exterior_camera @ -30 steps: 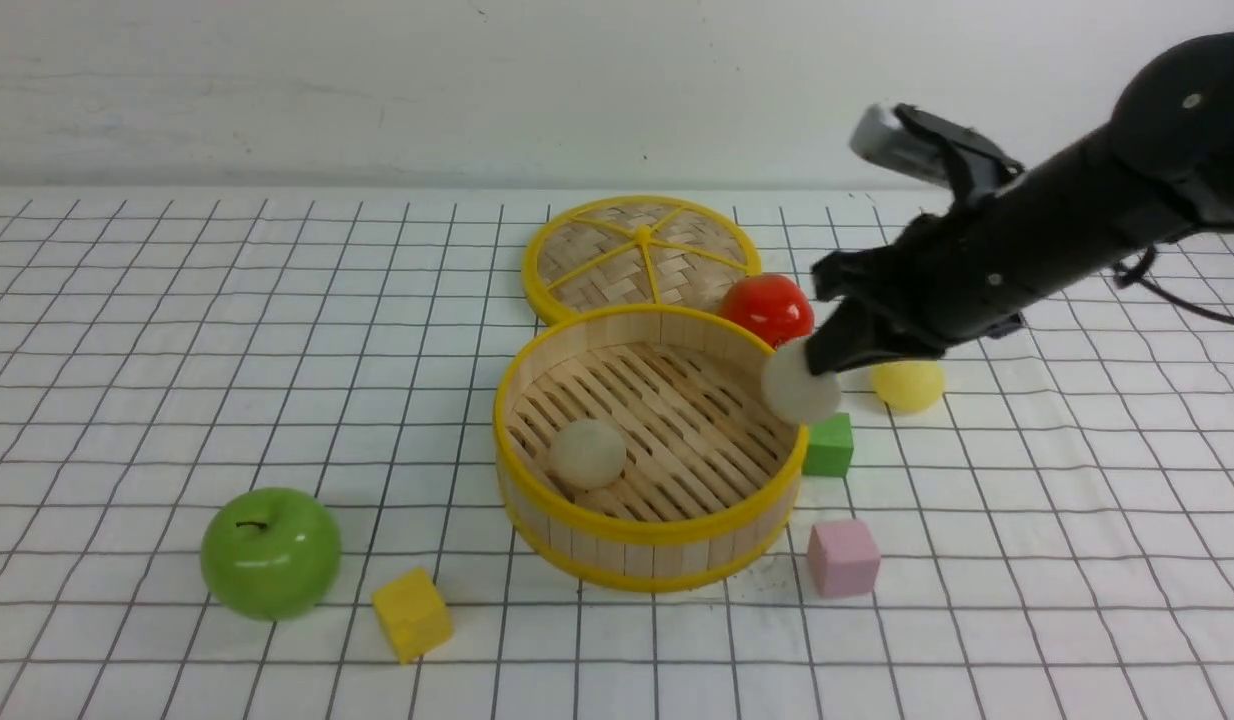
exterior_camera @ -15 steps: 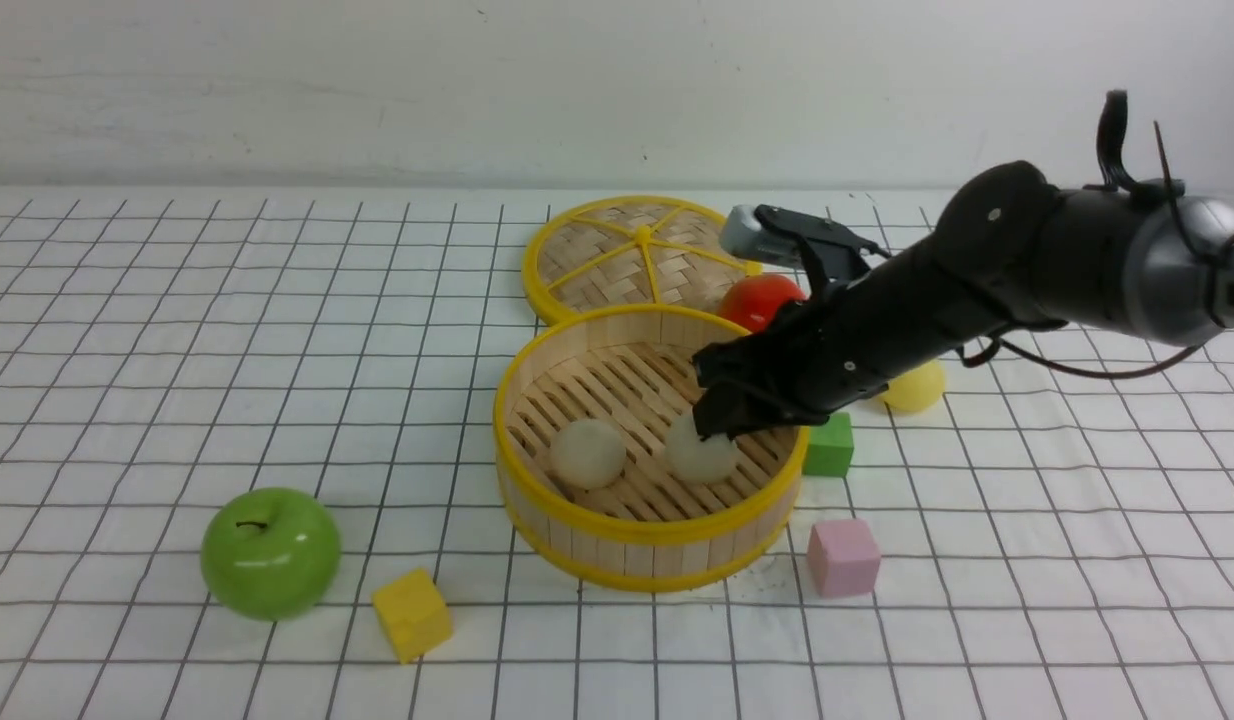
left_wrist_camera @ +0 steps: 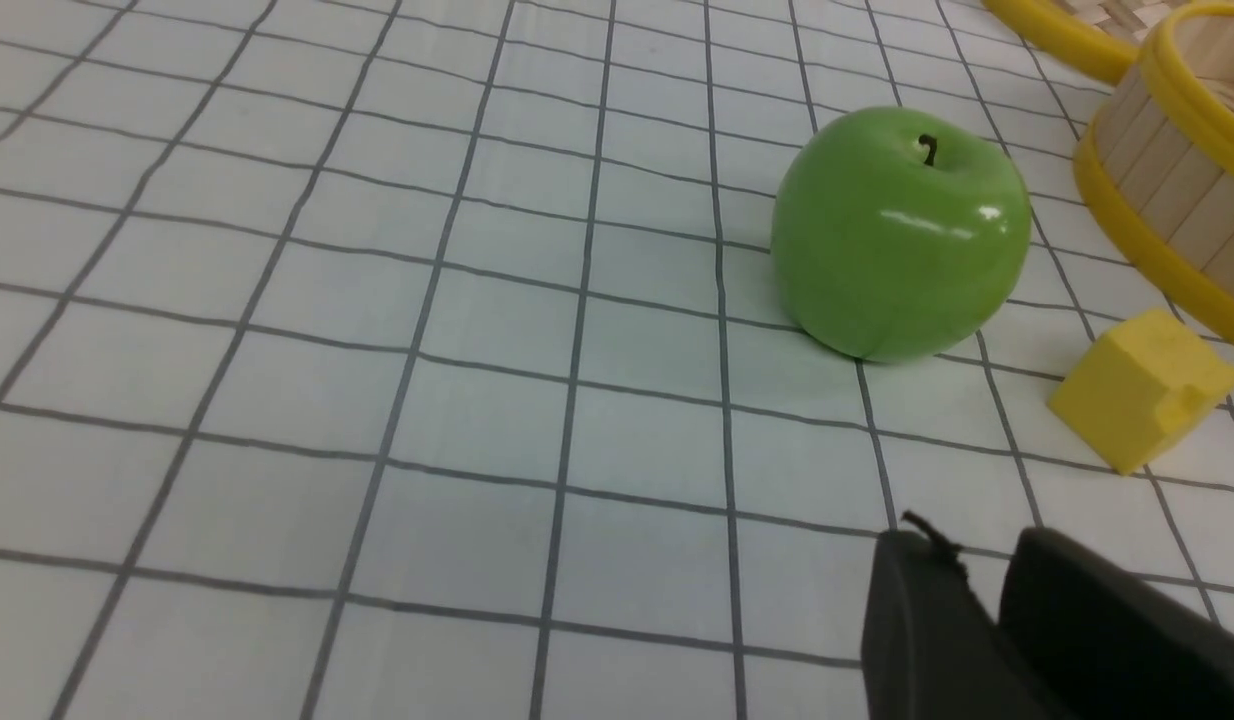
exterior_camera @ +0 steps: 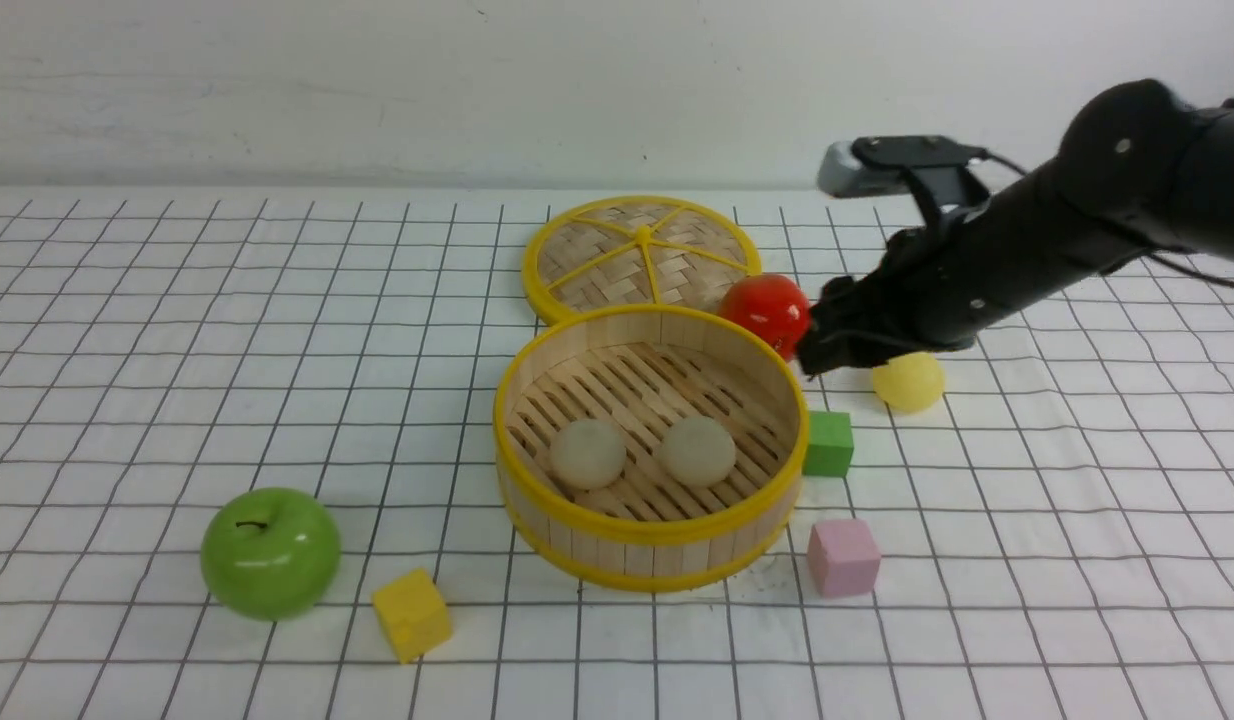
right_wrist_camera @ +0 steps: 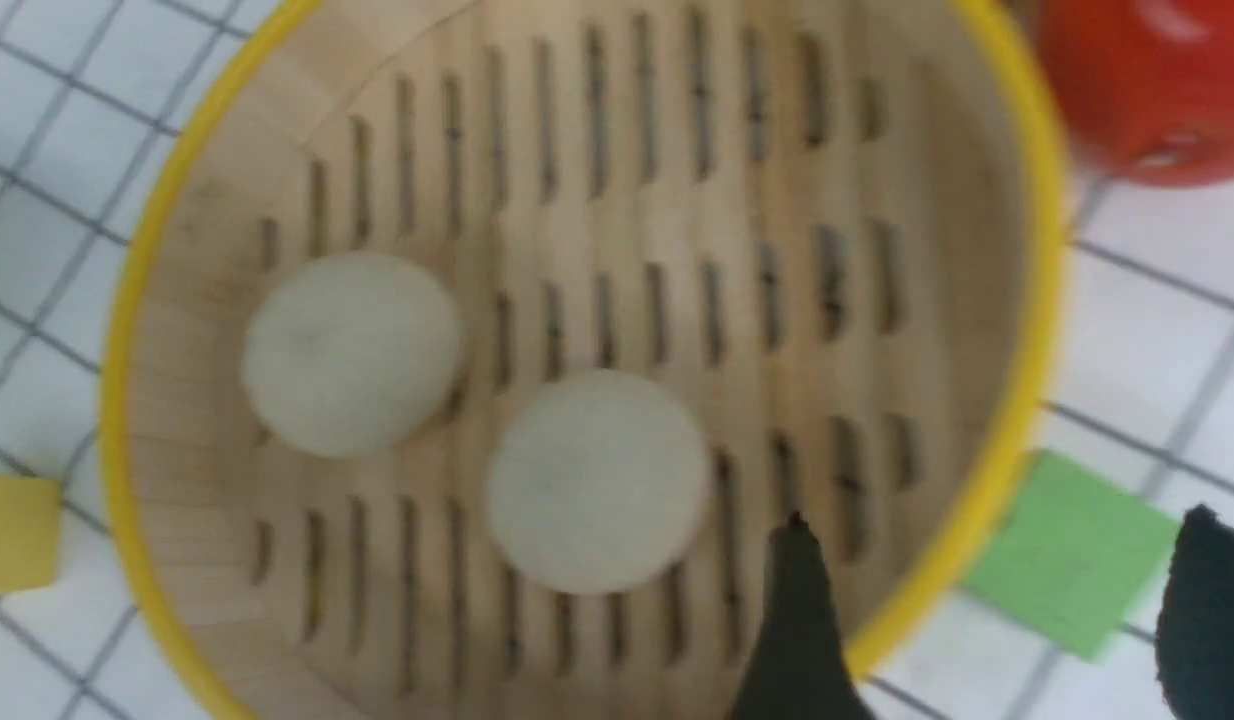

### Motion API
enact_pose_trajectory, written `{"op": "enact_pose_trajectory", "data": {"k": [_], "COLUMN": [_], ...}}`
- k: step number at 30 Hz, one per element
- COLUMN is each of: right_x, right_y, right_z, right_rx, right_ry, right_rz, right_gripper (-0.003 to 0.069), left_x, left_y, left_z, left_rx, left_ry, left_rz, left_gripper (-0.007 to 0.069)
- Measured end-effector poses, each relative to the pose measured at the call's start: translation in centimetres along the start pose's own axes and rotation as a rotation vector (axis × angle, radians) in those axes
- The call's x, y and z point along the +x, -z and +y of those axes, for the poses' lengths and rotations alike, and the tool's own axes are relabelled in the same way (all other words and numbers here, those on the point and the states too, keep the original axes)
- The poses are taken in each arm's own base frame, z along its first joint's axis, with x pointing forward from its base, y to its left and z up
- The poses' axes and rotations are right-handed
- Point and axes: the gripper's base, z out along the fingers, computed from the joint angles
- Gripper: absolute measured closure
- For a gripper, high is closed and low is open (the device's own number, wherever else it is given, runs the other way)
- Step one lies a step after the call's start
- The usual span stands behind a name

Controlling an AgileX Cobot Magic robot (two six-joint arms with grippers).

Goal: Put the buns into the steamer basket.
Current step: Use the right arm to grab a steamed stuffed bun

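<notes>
The steamer basket stands mid-table with two cream-beige buns on its slatted floor, one on the left and one on the right. The right wrist view shows the basket rim and both buns. The pale yellow bun lies on the cloth to the basket's right, partly behind my right arm. My right gripper is open and empty above the basket's right rim, also seen in its wrist view. My left gripper is partly open over the cloth near the green apple.
A glossy green apple and a yellow cube lie front left. A red tomato and the woven lid are behind the basket. A green cube and a pink cube lie to the basket's right.
My right gripper carried the second cream bun over the rim, set it on the basket floor, opened, and pulled back up and to the right, empty.
</notes>
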Motion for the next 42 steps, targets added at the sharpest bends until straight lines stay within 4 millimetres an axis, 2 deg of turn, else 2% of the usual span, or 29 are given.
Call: {"op": "enact_pose_trajectory", "data": {"k": [3, 4, 5, 9, 10, 14, 21, 28, 33, 40, 42], "right_x": [0.5, 0.5, 0.7, 0.9, 0.9, 0.6, -0.1, 0.3, 0.8, 1.4, 1.6], "right_y": [0.8, 0.7, 0.5, -0.7, -1.5, -3.2, -4.4, -5.5, -6.1, -6.7, -6.9], "right_z": [-2.7, -2.7, -3.6, -4.9, -5.3, -6.0, -6.7, -7.3, -8.5, -9.6, -9.7], "right_rx": [0.154, 0.154, 0.212, 0.272, 0.284, 0.299, 0.311, 0.317, 0.324, 0.318, 0.315], "right_ry": [-0.044, -0.057, -0.098, -0.175, -0.188, -0.180, -0.166, -0.169, -0.215, -0.298, -0.308], "right_rz": [0.044, 0.045, 0.053, 0.032, 0.010, -0.063, -0.184, -0.191, -0.182, -0.177, -0.169], "right_gripper": [0.0199, 0.0199, 0.0199, 0.0199, 0.0199, 0.0199, 0.0199, 0.0199, 0.0207, 0.0332, 0.0410], "left_x": [0.0, 0.0, 0.0, 0.0, 0.0, 0.0, 0.0, 0.0, 0.0, 0.0, 0.0], "left_y": [0.0, 0.0, 0.0, 0.0, 0.0, 0.0, 0.0, 0.0, 0.0, 0.0, 0.0], "left_z": [0.0, 0.0, 0.0, 0.0, 0.0, 0.0, 0.0, 0.0, 0.0, 0.0, 0.0], "left_rx": [0.000, 0.000, 0.000, 0.000, 0.000, 0.000, 0.000, 0.000, 0.000, 0.000, 0.000], "left_ry": [0.000, 0.000, 0.000, 0.000, 0.000, 0.000, 0.000, 0.000, 0.000, 0.000, 0.000], "left_rz": [0.000, 0.000, 0.000, 0.000, 0.000, 0.000, 0.000, 0.000, 0.000, 0.000, 0.000], "left_gripper": [0.0499, 0.0499, 0.0498, 0.0496, 0.0494, 0.0491, 0.0484, 0.0483, 0.0482, 0.0480, 0.0478]}}
